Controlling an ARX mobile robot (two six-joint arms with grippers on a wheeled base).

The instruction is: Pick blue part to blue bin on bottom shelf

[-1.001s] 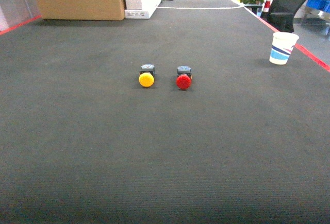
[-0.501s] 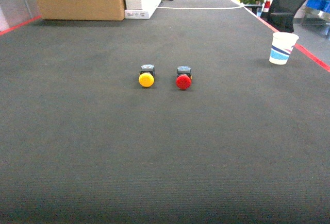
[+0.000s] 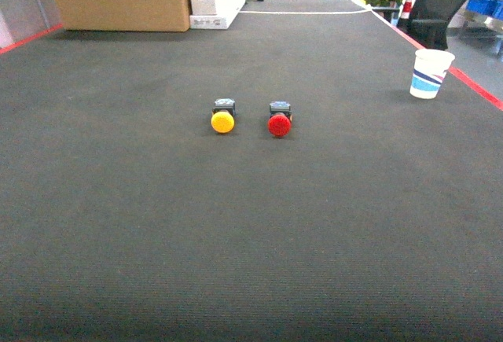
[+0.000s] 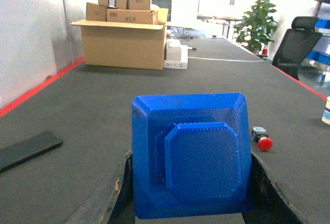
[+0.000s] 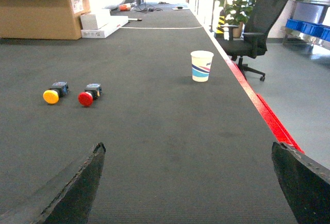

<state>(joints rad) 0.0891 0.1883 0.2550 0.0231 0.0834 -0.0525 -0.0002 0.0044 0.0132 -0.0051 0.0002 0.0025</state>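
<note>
You see the left gripper (image 4: 191, 203) with its fingers (image 4: 121, 188) pinching the blue part (image 4: 191, 154) above the table (image 3: 251, 224); the right gripper's (image 5: 185, 183) fingers stand spread, holding nothing.

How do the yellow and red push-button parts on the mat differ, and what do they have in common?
The yellow button has a yellow cap; the red button has a red one. In the head view the yellow button lies to the left, the red button to the right, apart and not touching. Both lie on their sides on the dark mat, caps toward the camera, dark bodies behind, similar in size.
</note>
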